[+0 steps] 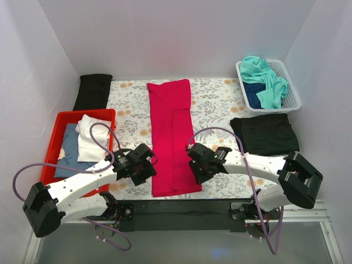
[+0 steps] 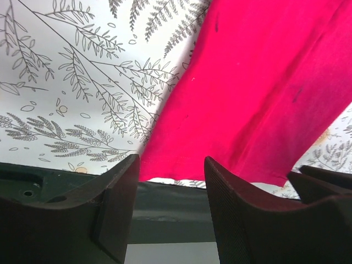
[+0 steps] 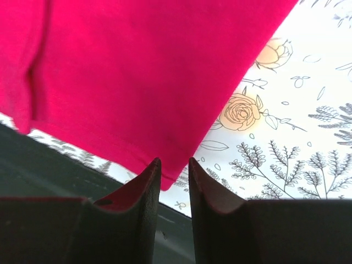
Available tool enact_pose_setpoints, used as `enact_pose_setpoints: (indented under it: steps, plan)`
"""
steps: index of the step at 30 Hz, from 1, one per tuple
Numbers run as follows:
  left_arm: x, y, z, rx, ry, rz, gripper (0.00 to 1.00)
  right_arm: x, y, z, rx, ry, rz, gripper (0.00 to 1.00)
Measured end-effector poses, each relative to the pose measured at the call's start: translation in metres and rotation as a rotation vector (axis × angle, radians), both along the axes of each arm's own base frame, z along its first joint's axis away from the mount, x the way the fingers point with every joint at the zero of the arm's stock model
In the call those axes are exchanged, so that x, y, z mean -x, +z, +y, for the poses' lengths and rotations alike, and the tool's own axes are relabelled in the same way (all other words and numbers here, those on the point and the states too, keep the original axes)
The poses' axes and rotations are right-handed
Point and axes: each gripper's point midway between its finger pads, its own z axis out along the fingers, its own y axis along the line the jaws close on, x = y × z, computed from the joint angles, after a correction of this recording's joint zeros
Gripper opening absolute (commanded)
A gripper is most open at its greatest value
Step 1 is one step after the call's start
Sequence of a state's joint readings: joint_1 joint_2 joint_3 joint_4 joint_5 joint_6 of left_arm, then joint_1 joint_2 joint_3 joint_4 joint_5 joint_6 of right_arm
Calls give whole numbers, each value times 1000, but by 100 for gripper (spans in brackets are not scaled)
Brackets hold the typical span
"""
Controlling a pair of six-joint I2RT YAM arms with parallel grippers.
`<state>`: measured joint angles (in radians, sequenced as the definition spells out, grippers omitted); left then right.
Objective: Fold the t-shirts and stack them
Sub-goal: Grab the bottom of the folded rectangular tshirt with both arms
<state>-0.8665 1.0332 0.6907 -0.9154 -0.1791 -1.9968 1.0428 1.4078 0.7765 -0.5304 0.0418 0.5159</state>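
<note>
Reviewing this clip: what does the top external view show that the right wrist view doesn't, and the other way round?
Only the top external view shows the white basket holding a teal shirt and a navy shirt, the folded black shirt, the red tray and the left gripper. Only the right wrist view shows the right gripper close up, its fingertips slightly apart at the near corner of the red shirt, beside a rose print. Both show the red shirt lying on the flowered table cover.

crimson t-shirt [image 1: 171, 137]: plain crimson-red
counter cover [image 1: 217, 104]: white, grey ferns, orange flowers
black t-shirt [image 1: 265, 135]: black, right of crimson t-shirt
tray [image 1: 66, 116]: red, left of crimson t-shirt
</note>
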Motion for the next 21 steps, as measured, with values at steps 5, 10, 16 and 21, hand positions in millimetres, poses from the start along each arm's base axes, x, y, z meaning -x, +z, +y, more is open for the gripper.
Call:
enact_pose_setpoints:
  steps: [5,10,16,21]
  plan:
    - [11,-19,2,-11,-13,57,48,-6,21,10,-59,-2,-33,39]
    - [24,-35,5,-7,-26,111,47,-5,28,14,-84,1,-30,51]
    - [31,-42,1,6,-38,154,45,3,24,13,-87,12,5,73]
    - [34,-48,-2,18,-45,175,38,10,12,2,-57,16,30,69]
